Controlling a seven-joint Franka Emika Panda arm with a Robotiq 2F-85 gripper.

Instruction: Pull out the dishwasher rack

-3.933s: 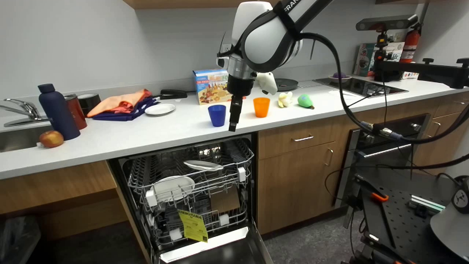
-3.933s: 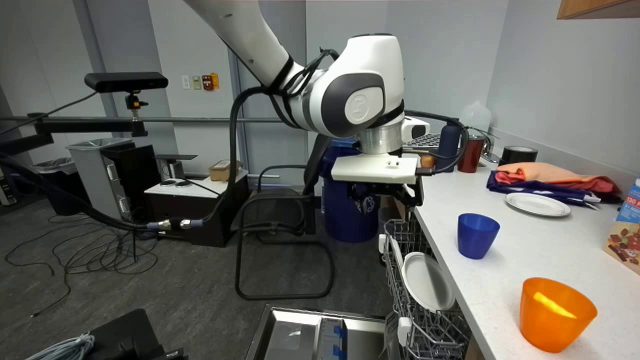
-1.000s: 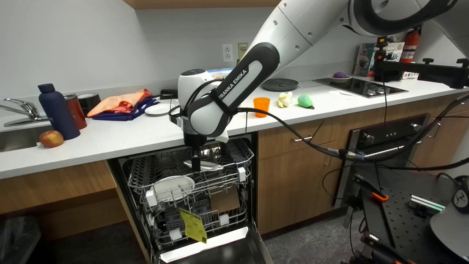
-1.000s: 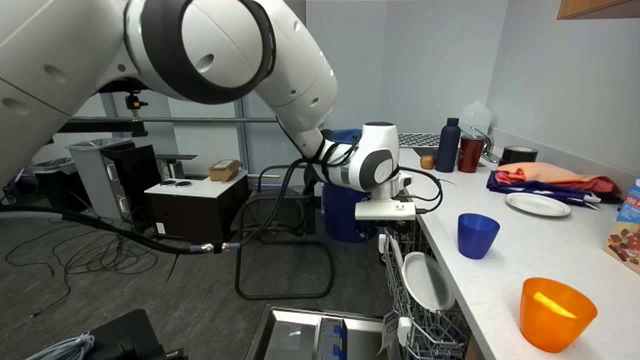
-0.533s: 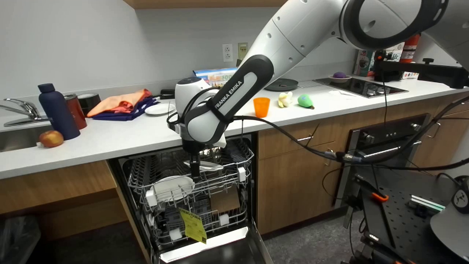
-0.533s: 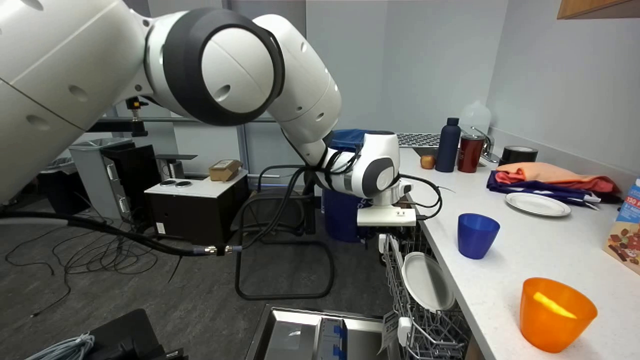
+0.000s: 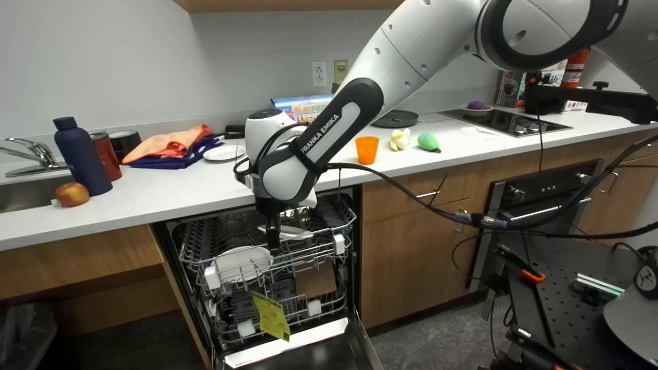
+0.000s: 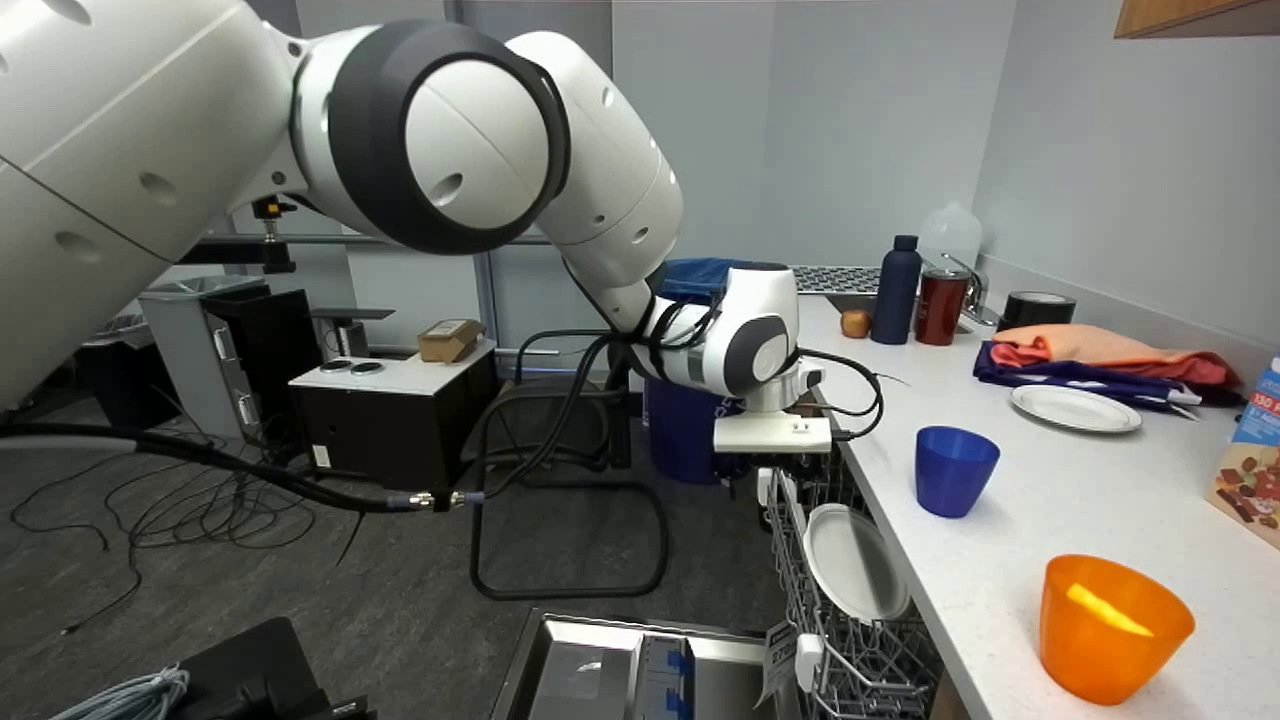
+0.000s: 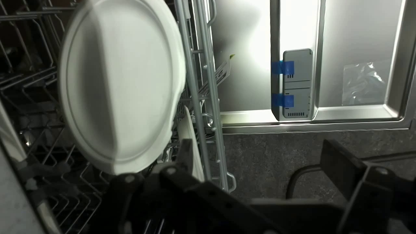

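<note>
The dishwasher rack, a grey wire basket, shows in both exterior views (image 7: pixel 308 253) (image 8: pixel 795 560), part way out of the dishwasher. White plates (image 7: pixel 247 263) stand in it. In the wrist view its double front rail (image 9: pixel 209 78) runs down the middle, beside a large white plate (image 9: pixel 130 81). My gripper (image 9: pixel 261 156) is open and empty. Its left finger is on the rack's inner side near a second plate (image 9: pixel 190 143); its right finger is outside over the floor. The front rail lies between them. In an exterior view my gripper (image 7: pixel 273 242) points down at the rack's front; contact cannot be told.
The lowered dishwasher door (image 9: pixel 247 81) lies below the rack. A lower rack with a yellow label (image 7: pixel 271 316) sits under it. The counter edge (image 8: pixel 880 520) is close behind the gripper. A blue cup (image 8: pixel 955 470) and an orange cup (image 8: pixel 1115 630) stand on the counter.
Since the earliest frames my gripper has come down from above the counter edge, leftward in an exterior view, to the rack's front. In the last half second it has hardly moved. The rack looks unmoved.
</note>
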